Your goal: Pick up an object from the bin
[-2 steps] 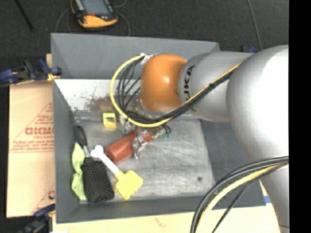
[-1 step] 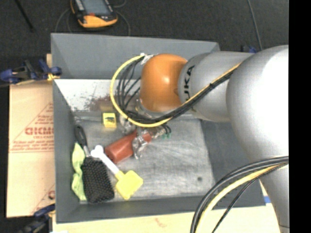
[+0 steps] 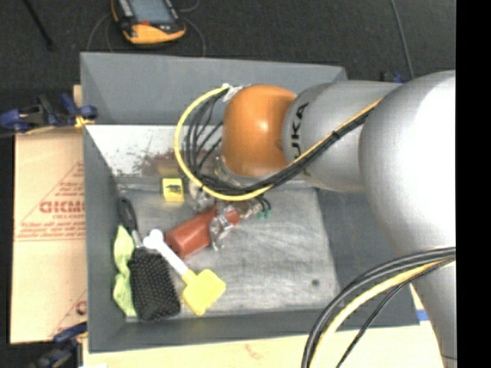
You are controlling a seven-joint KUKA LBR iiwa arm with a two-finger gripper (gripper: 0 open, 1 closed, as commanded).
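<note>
— Which step?
— Approach, I judge: the gripper (image 3: 224,222) sits at the red cylinder's (image 3: 189,236) upper right end. Open or closed, I cannot tell.
— Next?
— Secure the cylinder, then lift straight.

1. The gripper (image 3: 224,222) sits at the upper right end of the red cylinder (image 3: 188,236) and covers that end. Most of the gripper is itself hidden under the orange wrist cover (image 3: 257,133).
2. Just right of the red cylinder, a small green thing (image 3: 263,212) is half covered; its kind cannot be told.
3. Above the red cylinder, the yellow block (image 3: 173,190) bears a mark too small to read.
4. Lower left of the red cylinder, a black mesh thing (image 3: 153,284) overlies part of the yellow-green cloth (image 3: 121,267).
5. Up and right of the red cylinder, the arm (image 3: 368,144) hides the bin (image 3: 96,244) floor.
</note>
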